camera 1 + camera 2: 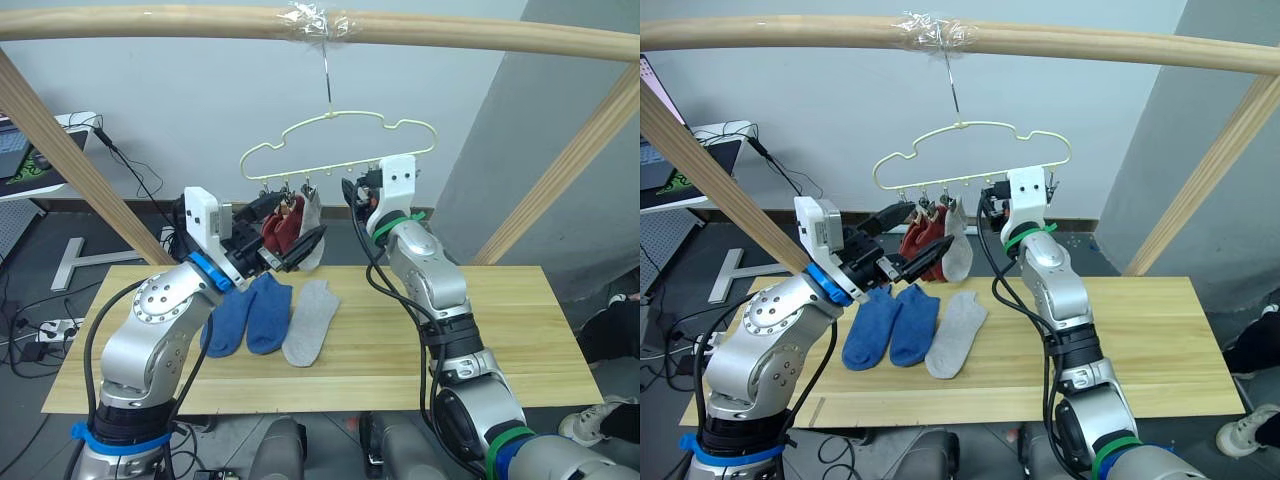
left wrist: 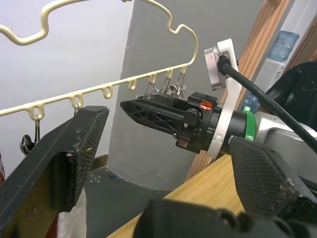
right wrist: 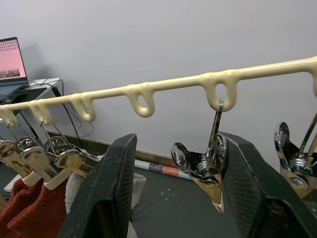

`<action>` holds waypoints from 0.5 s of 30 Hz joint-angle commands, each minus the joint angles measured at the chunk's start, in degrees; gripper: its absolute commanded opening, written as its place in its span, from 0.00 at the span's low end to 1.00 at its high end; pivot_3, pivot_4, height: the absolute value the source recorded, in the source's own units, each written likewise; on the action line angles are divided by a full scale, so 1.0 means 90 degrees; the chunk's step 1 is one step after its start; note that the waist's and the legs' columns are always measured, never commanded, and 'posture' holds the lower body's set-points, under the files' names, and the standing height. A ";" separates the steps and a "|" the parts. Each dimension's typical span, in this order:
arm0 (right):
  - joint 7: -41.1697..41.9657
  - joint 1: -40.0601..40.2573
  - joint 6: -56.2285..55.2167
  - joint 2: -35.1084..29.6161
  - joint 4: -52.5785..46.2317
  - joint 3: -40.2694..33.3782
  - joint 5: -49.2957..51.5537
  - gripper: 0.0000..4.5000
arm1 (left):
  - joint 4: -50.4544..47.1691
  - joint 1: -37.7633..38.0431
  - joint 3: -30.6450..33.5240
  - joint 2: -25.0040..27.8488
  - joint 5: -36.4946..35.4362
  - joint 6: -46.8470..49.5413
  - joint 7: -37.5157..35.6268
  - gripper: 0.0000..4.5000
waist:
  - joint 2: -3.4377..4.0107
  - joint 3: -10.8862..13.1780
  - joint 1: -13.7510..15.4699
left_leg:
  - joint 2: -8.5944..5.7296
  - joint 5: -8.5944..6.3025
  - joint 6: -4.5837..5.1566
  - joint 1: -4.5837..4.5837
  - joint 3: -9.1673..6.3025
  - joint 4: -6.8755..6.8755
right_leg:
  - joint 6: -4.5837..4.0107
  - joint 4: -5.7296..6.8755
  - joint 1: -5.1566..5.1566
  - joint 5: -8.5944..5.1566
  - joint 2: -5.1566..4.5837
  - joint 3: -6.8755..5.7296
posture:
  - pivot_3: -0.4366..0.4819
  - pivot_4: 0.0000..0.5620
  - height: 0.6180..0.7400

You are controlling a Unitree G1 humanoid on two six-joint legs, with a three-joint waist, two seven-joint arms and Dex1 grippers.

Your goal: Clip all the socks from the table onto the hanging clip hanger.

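The pale-yellow clip hanger (image 1: pixel 340 140) hangs by its hook from the top pole. Two rust-red socks (image 1: pixel 282 228) and one light grey sock (image 1: pixel 313 238) hang from its left clips. On the table (image 1: pixel 520 340) lie two blue socks (image 1: pixel 250 316) side by side and a grey sock (image 1: pixel 312 322). My left gripper (image 1: pixel 298 218) is open in front of the hung socks, nothing between its fingers. My right gripper (image 3: pixel 178 143) is raised to the clip row, open, with a bare metal clip (image 3: pixel 210 171) between its fingers, close to one pad.
A thick wooden pole frame (image 1: pixel 450 35) spans the top, with slanted poles (image 1: pixel 60 150) at both sides. A desk with a laptop (image 1: pixel 665 170) stands far left, cables lie on the floor, and a person's shoe (image 1: pixel 590 420) shows at the right.
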 commanded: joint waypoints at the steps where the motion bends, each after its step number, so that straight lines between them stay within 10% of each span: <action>1: 0.0017 -0.0199 -0.0240 0.0025 -0.0103 -0.0058 0.0084 0.57 | -0.0249 -0.0056 0.0110 -0.0033 -0.0044 -0.0115 0.0019 1.00 | 0.0000 0.0000 0.0000 | 0.0000 0.0000 0.0000 0.0000 0.0000 0.0000 | 0.0000 0.0000 0.0000 0.0000 0.0000 0.0000 | 0.59 0.36 1.00; 15: 0.0029 -0.0225 -0.0305 0.0019 -0.0055 -0.0053 0.0086 0.57 | -0.0264 -0.0053 0.0116 -0.0052 -0.0032 -0.0127 0.0031 1.00 | 0.0000 0.0000 0.0001 | 0.0000 0.0000 0.0000 -0.0002 0.0000 0.0000 | 0.0000 -0.0001 -0.0001 0.0000 0.0000 -0.0001 | 0.59 0.35 1.00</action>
